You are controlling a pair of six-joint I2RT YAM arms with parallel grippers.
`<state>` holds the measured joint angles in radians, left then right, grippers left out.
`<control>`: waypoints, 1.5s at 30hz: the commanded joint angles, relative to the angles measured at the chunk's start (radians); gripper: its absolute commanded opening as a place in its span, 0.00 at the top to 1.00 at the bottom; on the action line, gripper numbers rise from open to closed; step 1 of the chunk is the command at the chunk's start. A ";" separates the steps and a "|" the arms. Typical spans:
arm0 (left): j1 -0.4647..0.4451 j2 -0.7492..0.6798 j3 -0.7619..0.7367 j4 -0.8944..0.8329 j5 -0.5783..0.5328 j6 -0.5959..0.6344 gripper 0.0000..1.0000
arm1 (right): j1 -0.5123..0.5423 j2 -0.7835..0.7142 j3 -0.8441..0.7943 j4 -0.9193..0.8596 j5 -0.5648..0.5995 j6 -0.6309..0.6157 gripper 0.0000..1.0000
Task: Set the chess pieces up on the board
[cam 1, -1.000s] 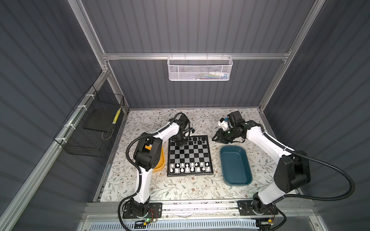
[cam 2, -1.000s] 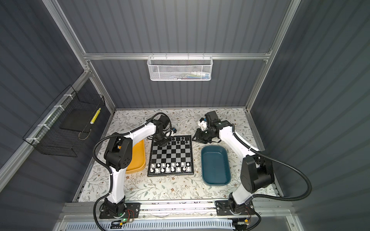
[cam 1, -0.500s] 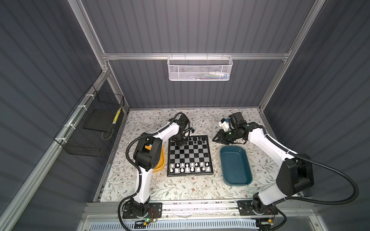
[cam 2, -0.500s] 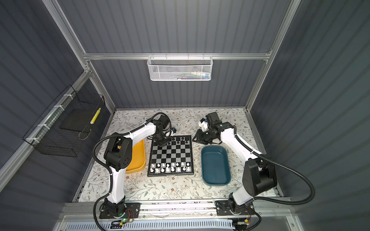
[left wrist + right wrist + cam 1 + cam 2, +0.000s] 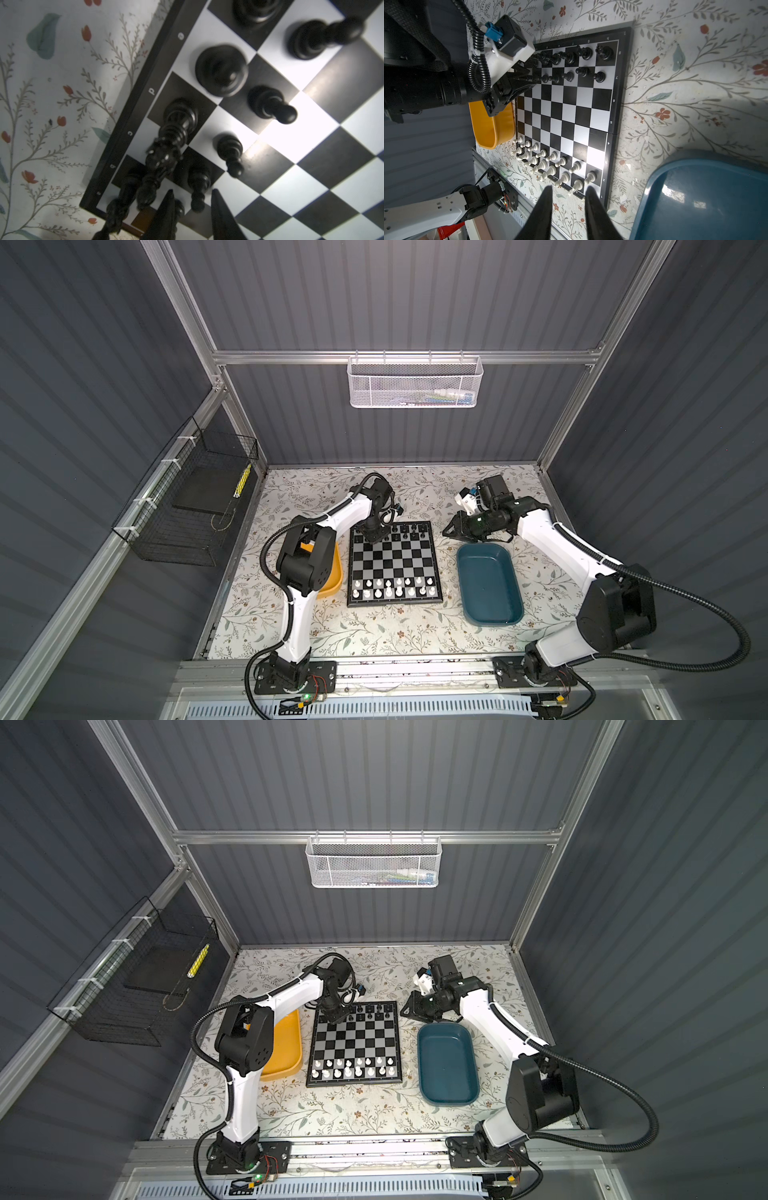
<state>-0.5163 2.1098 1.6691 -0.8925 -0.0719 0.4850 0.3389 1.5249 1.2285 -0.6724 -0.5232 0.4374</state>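
Chess pieces [image 5: 388, 583]: black pawn [image 5: 198, 180] upright between parted fingertips of left gripper [image 5: 192, 190], touching neither, far left corner of board [image 5: 392, 560]; right gripper [image 5: 569, 188] parted, empty, off to the right side

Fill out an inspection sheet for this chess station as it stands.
Surface: floral-patterned tabletop, no spill seen.
Job's things: black and silver chequered chessboard; white plastic chessmen in two rows at its near edge; black plastic chessmen along the far edge.
Clutter: yellow plastic tray left of the board; teal plastic tray right, nothing seen inside.
End effectors: left end effector over the board's far left corner, open among black chessmen; right end effector off the far right corner, open, empty.
Cables: black corrugated hose loops from the right arm.
Surroundings: white mesh basket on back rail; black wire basket on left wall.
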 commanded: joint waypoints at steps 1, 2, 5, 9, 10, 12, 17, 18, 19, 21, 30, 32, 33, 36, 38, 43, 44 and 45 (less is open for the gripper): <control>-0.006 -0.039 0.032 -0.014 -0.001 0.000 0.67 | -0.004 -0.021 -0.018 -0.005 0.003 -0.008 0.70; -0.006 -0.041 0.032 -0.014 0.000 0.000 0.67 | -0.004 -0.024 -0.019 -0.003 0.004 -0.008 0.70; -0.007 -0.043 0.038 -0.018 0.004 0.000 0.67 | -0.004 -0.026 -0.022 -0.006 0.003 -0.011 0.70; -0.007 -0.044 0.043 -0.026 0.006 0.002 0.66 | -0.004 -0.025 -0.020 -0.007 0.002 -0.013 0.70; -0.008 -0.046 0.043 -0.028 0.008 0.003 0.66 | -0.004 -0.024 -0.019 -0.007 0.002 -0.014 0.70; -0.008 -0.050 0.041 -0.032 0.006 0.006 0.64 | -0.005 -0.021 -0.017 -0.008 0.002 -0.015 0.69; -0.008 -0.072 0.013 -0.036 0.010 0.012 0.59 | -0.004 -0.019 -0.017 -0.007 0.000 -0.012 0.69; -0.008 -0.075 0.009 -0.035 0.009 0.012 0.59 | -0.004 -0.019 -0.017 -0.006 0.002 -0.011 0.69; -0.008 -0.078 0.007 -0.036 0.010 0.012 0.59 | -0.005 -0.019 -0.018 -0.003 0.001 -0.009 0.69; -0.008 -0.084 0.007 -0.039 0.013 0.012 0.58 | -0.005 -0.018 -0.018 -0.001 0.000 -0.009 0.69; -0.008 -0.126 -0.012 -0.060 0.021 0.039 0.57 | -0.004 -0.009 0.003 -0.009 0.005 -0.010 0.69; -0.008 -0.140 -0.025 -0.063 0.024 0.040 0.57 | -0.004 -0.003 0.015 -0.017 0.008 -0.013 0.69; -0.007 -0.150 -0.028 -0.065 0.026 0.040 0.57 | -0.005 0.000 0.022 -0.022 0.011 -0.014 0.68; -0.007 -0.178 -0.025 -0.073 0.026 0.040 0.57 | -0.009 0.008 0.062 -0.030 0.020 -0.011 0.67; -0.003 -0.190 -0.008 -0.077 0.016 0.044 0.55 | -0.016 0.016 0.100 -0.041 0.030 -0.007 0.64; 0.038 -0.199 0.062 -0.079 0.028 0.033 0.49 | -0.054 0.036 0.202 -0.042 0.078 0.020 0.47; 0.051 -0.199 0.075 -0.079 0.034 0.025 0.46 | -0.062 0.040 0.222 -0.045 0.086 0.021 0.44; 0.070 -0.200 0.093 -0.081 0.045 0.014 0.43 | -0.068 0.043 0.246 -0.054 0.109 0.017 0.40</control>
<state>-0.4881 1.9427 1.7035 -0.9497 -0.0559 0.5121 0.2909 1.5532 1.4185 -0.7052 -0.4641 0.4526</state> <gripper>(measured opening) 0.550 0.579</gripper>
